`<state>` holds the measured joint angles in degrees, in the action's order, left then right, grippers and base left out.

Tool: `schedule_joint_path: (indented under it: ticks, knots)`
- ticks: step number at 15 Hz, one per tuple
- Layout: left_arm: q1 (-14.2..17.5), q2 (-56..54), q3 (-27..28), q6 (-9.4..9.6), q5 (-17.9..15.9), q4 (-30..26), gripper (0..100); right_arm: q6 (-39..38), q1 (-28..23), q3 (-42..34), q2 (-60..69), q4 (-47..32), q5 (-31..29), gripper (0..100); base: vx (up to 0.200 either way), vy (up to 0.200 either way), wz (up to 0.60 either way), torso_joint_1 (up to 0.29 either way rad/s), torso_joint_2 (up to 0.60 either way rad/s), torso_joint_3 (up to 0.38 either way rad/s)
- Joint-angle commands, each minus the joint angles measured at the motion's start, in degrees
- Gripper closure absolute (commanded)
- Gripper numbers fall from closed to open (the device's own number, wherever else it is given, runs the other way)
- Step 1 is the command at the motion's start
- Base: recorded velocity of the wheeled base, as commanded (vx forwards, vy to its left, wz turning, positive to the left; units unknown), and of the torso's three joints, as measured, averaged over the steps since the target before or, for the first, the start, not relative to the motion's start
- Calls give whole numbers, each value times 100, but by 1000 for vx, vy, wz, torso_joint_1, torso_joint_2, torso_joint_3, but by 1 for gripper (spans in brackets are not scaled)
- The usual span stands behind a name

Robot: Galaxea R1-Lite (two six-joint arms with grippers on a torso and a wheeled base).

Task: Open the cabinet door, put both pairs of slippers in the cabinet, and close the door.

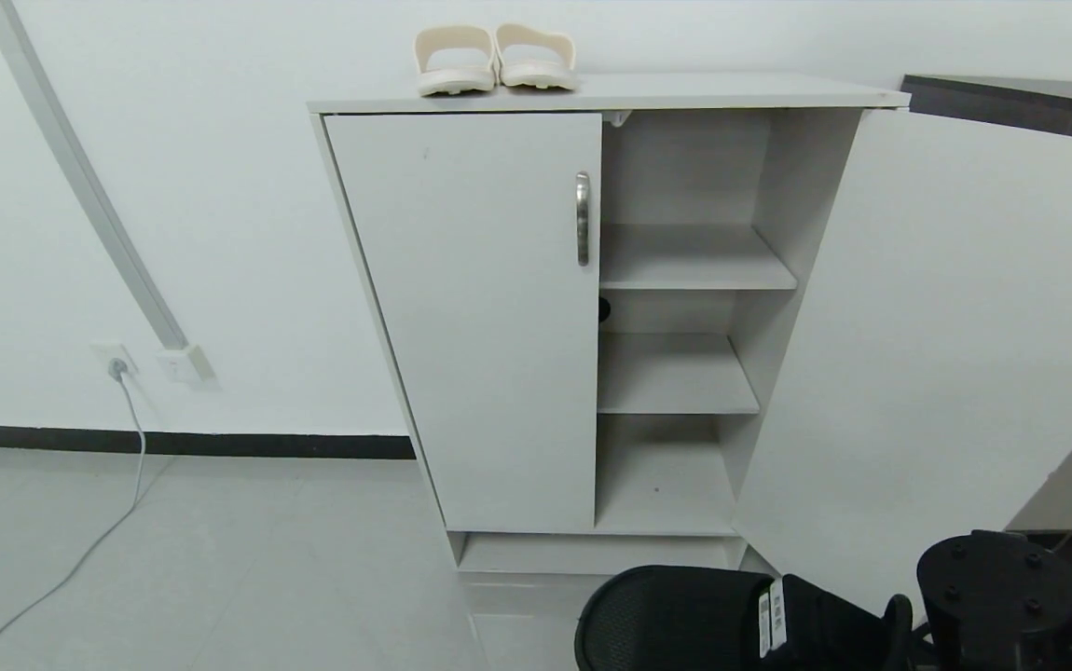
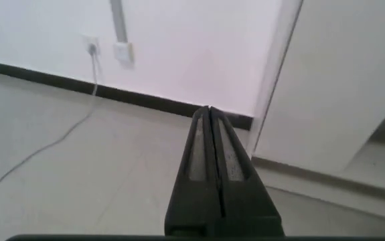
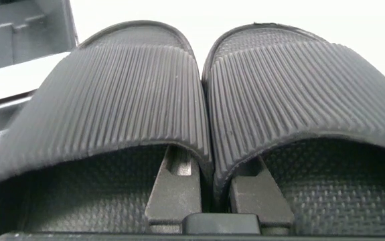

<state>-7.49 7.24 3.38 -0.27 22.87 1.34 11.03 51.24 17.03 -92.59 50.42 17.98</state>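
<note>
A white cabinet (image 1: 592,93) stands against the wall. Its left door (image 1: 480,326) is closed and its right door (image 1: 946,354) is swung wide open, showing bare shelves (image 1: 685,261). A cream pair of slippers (image 1: 496,60) sits on the cabinet top. Low in front of the open side is a black pair of slippers (image 1: 685,620), side by side. My right gripper (image 3: 211,171) is shut on their touching inner sides, one finger under each strap (image 3: 132,87). My left gripper (image 2: 210,117) is shut and holds nothing. It hangs over the floor to the left of the cabinet.
The open door juts out towards me on the right. A grey desk (image 1: 1011,98) stands behind it. A wall socket (image 1: 115,359) with a cable (image 1: 79,550) trailing over the floor is at the left. There is open floor (image 1: 219,559) in front of the closed door.
</note>
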Motion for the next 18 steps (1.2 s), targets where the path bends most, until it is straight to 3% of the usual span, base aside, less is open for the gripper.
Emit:
schedule_joint_path:
  ticks: [1,2,3,4,5,7,8,9,10,11,17,18]
  knots:
    - [72,-206,-338,-131,-714,112,100,4,0,11,-22,12,4,100,0,0,0,0,0,0]
    - [72,-197,-338,-457,-1522,50,100,13,0,2,-22,12,4,100,0,0,0,0,0,0]
    - [72,-162,-338,-457,-1689,15,100,13,0,2,-14,12,-5,100,0,0,0,0,0,0]
    - [133,-65,-320,-421,-1338,-2,100,13,0,2,4,12,-14,100,0,0,0,0,0,0]
    - [300,-30,-311,-263,-1004,-2,100,13,0,11,4,12,-14,100,0,0,0,0,0,0]
    - [977,-188,-311,-123,-1039,7,100,22,9,11,-5,12,-14,100,0,0,0,0,0,0]
    - [1135,-258,-311,106,-1109,24,100,13,9,11,-14,12,-14,100,0,0,0,0,0,0]
    - [1109,-267,-320,282,-1347,33,100,13,9,20,-22,12,-14,100,0,0,0,0,0,0]
    - [784,-557,-338,273,-1953,-134,100,13,0,11,-22,12,-14,100,0,0,0,0,0,0]
    - [740,-724,-329,194,-2551,-187,100,13,0,11,-14,12,-23,100,0,0,0,0,0,0]
    - [749,-715,-329,132,-2472,-152,100,-31,-35,195,-31,3,-75,100,0,0,0,0,0,0]
    - [749,-715,-329,132,-2472,-152,100,-180,-35,398,-154,-15,-392,100,0,0,0,0,0,0]
